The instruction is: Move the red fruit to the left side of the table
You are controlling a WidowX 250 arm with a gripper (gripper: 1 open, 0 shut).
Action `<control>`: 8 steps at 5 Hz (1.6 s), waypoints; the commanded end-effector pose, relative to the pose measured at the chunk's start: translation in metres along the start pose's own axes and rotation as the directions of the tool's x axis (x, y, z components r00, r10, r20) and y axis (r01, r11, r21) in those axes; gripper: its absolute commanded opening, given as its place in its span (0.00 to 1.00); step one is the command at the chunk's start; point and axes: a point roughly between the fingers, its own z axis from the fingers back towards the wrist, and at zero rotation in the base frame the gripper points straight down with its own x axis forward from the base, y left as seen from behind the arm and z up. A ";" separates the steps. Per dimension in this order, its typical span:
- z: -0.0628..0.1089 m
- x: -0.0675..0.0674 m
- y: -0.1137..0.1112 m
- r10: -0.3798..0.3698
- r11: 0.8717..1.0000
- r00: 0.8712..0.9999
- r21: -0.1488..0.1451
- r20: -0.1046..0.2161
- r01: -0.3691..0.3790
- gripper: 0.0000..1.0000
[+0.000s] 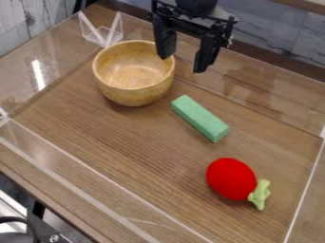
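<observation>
Nearest of all, close to the front right corner of the brown wood-grain table (89,142) with its low clear acrylic walls, lies the small round bright red soft toy fruit (233,178). Its body is a plump, matte, evenly coloured ball, and a light green leafy stem sticks out from its lower right side toward the right wall. It rests on the bare wood, touching nothing else.

Further back, near the middle of the table, a green rectangular block (200,118) lies flat, set diagonally, well apart from the fruit.

Behind it and toward the left sits a round light wooden bowl (133,72), upright and with nothing visible inside; the block is just beside its right flank but not touching.

Farthest back, near the rear edge, the black robot gripper (185,57) hangs pointing down, its two dark fingers (165,44) spread wide and holding nothing, just above and to the right of the bowl's rim.
</observation>
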 end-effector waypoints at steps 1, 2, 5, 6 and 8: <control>-0.006 -0.008 -0.006 0.060 0.998 0.998 -0.006 -0.027 -0.060 1.00; -0.010 -0.025 -0.027 0.105 0.994 0.994 -0.017 -0.040 -0.106 1.00; -0.015 -0.032 -0.106 0.481 0.873 0.876 -0.081 -0.027 -0.482 1.00; -0.023 -0.038 -0.102 0.593 0.799 0.804 -0.100 -0.033 -0.593 1.00; -0.044 -0.038 -0.091 0.781 0.611 0.622 -0.144 -0.046 -0.778 1.00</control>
